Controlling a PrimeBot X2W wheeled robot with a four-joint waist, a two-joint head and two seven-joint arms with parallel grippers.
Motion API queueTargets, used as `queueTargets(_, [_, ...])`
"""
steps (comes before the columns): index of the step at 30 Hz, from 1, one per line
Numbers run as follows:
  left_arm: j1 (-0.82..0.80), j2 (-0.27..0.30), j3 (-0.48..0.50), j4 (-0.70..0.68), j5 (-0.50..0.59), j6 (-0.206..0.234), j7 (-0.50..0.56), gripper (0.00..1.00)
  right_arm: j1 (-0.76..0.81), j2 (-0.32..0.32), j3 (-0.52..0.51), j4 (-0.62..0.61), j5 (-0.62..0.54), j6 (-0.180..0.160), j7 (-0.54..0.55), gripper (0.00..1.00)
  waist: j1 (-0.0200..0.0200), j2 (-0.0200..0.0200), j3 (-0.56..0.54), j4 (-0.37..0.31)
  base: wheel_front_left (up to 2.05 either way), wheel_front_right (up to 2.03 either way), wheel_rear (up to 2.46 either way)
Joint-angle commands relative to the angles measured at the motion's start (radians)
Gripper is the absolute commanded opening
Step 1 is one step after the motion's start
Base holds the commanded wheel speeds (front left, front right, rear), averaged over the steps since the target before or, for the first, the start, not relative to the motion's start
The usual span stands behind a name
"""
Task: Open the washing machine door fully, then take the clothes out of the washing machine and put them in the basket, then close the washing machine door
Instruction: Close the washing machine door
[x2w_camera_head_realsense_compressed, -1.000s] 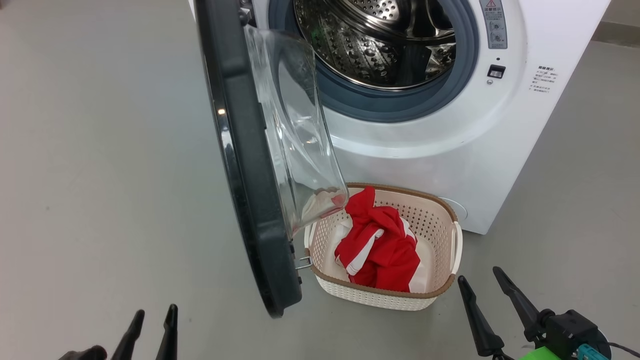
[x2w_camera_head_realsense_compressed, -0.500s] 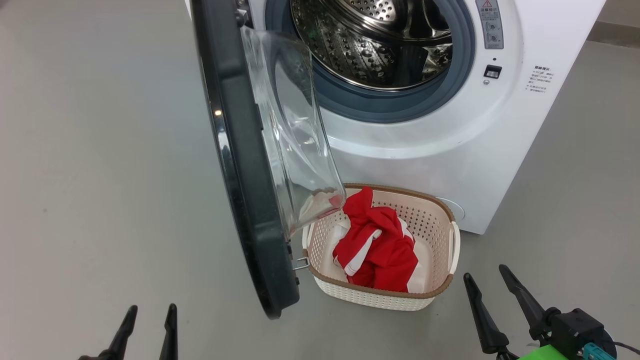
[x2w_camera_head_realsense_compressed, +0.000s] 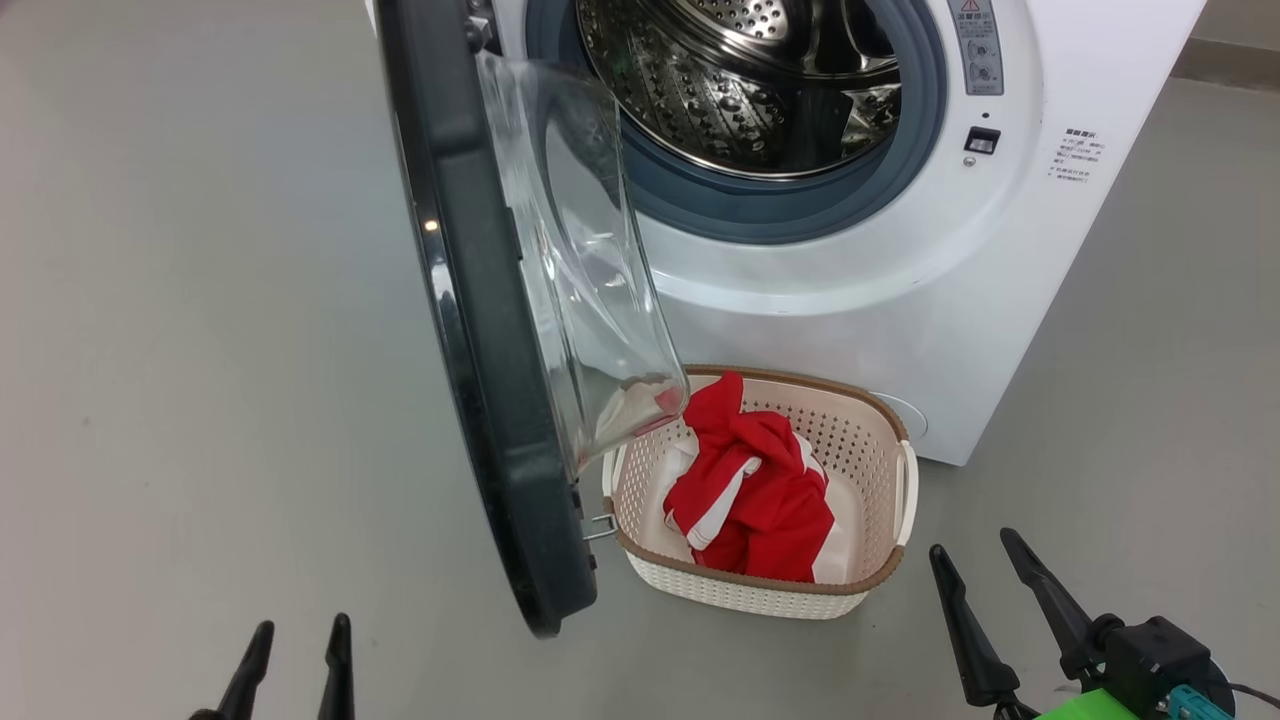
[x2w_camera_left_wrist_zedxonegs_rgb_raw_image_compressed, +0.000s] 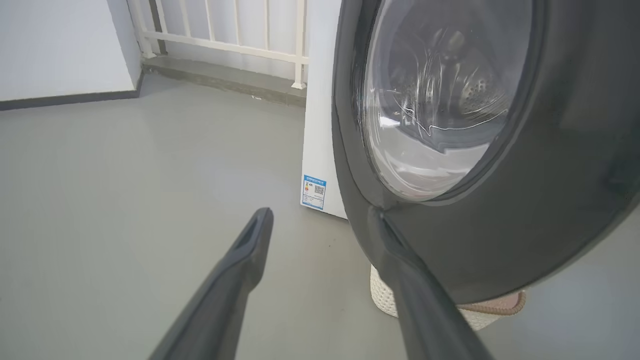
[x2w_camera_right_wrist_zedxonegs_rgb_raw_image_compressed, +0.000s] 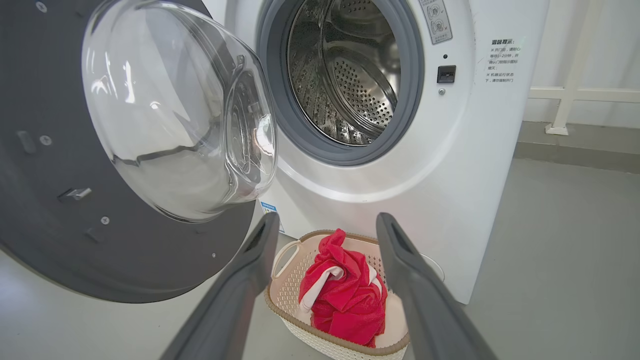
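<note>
The white washing machine (x2w_camera_head_realsense_compressed: 900, 300) stands ahead with its steel drum showing bare metal. Its washing machine door (x2w_camera_head_realsense_compressed: 480, 330), black-rimmed with a clear bowl window, hangs wide open to the left, edge-on to the head view. Red clothes (x2w_camera_head_realsense_compressed: 755, 490) with white stripes lie in the cream basket (x2w_camera_head_realsense_compressed: 880, 440) on the floor below the drum opening. My left gripper (x2w_camera_head_realsense_compressed: 297, 640) is open at the lower left, near the door's outer face (x2w_camera_left_wrist_zedxonegs_rgb_raw_image_compressed: 500, 225). Open too, my right gripper (x2w_camera_head_realsense_compressed: 975, 565) sits at the lower right, right of the basket (x2w_camera_right_wrist_zedxonegs_rgb_raw_image_compressed: 285, 295) and clothes (x2w_camera_right_wrist_zedxonegs_rgb_raw_image_compressed: 345, 295).
Grey floor (x2w_camera_head_realsense_compressed: 200, 350) spreads to the left of the door and to the right of the machine. A white railing (x2w_camera_left_wrist_zedxonegs_rgb_raw_image_compressed: 225, 40) and wall stand behind the machine. The door's lower edge hangs close beside the basket's left rim.
The head camera has shifted slightly, so the scene slid left. The left gripper's fingertips sit lower in the head view than before. Door, basket and clothes are unmoved.
</note>
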Motion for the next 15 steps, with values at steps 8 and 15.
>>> queueTargets(8, [-0.072,0.003,0.018,-0.065,-0.305,-0.006,-0.012,0.00,-0.039,-0.004,0.020,-0.024,0.002,0.007,-0.007,1.00,0.0000,0.0000,0.006,-0.002,0.00,0.00,0.00])
queueTargets(15, [-0.121,0.079,-0.116,-0.096,-0.891,-0.006,-0.012,0.00,-0.044,-0.002,0.031,-0.021,0.003,0.007,-0.007,1.00,0.0000,0.0000,0.014,-0.020,0.00,0.00,0.00])
